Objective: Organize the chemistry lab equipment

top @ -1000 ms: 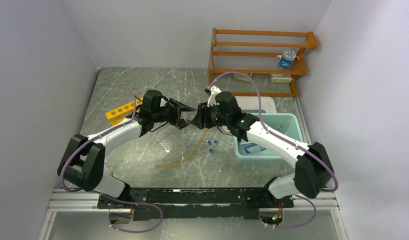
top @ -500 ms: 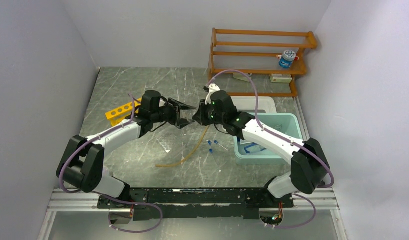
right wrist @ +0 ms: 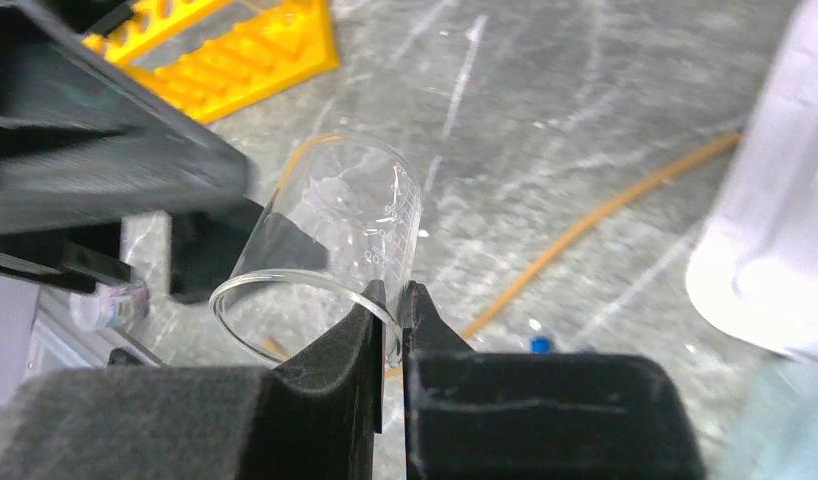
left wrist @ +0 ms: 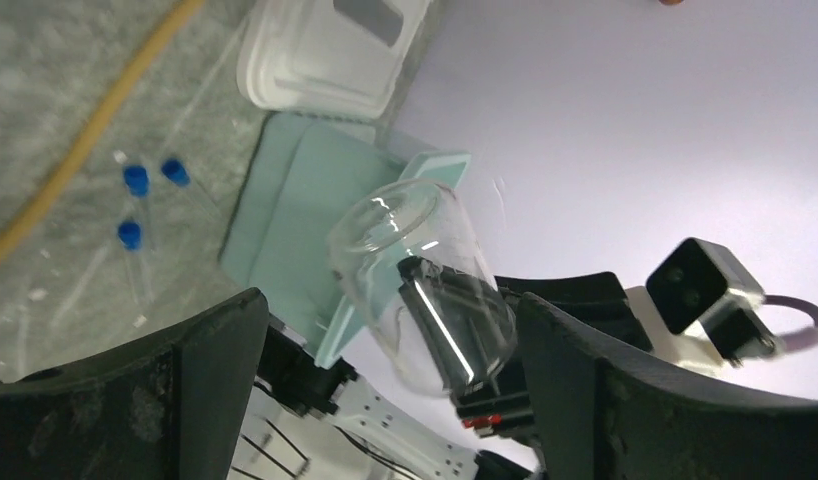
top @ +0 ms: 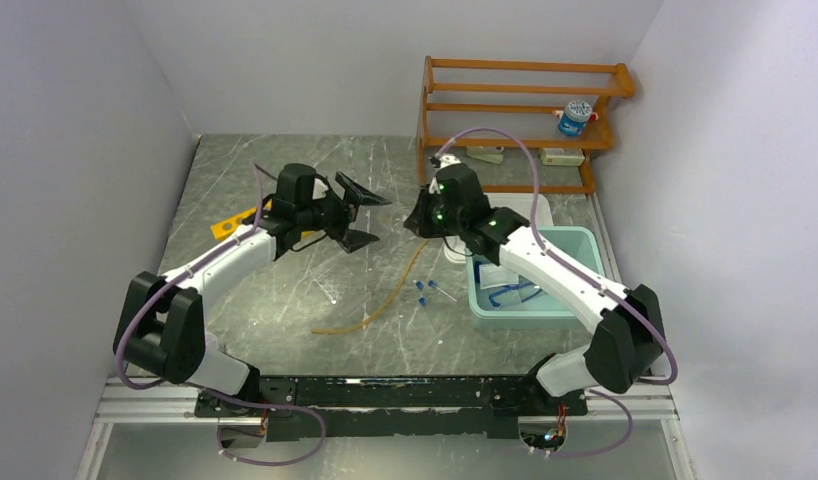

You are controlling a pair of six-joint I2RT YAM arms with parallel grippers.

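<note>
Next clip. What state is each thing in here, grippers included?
left gripper: open, empty
right gripper: shut on the beaker's rim
beaker: empty, tipped sideways, held off the table
teal tub: uncovered, goggles inside
white lid: off, lying beside the tub
rubber tube: loose on the table, curved
blue-capped tubes: capped, lying loose on the table

Left claw (left wrist: 390,302) spread wide, tilted clear beaker (left wrist: 385,225) pinched by right claw (left wrist: 417,272), blue-capped tubes (left wrist: 135,180) beside tan tube (left wrist: 85,135) on surface (left wrist: 45,60)

No readable text, beaker (right wrist: 335,230) markings blurred
</note>
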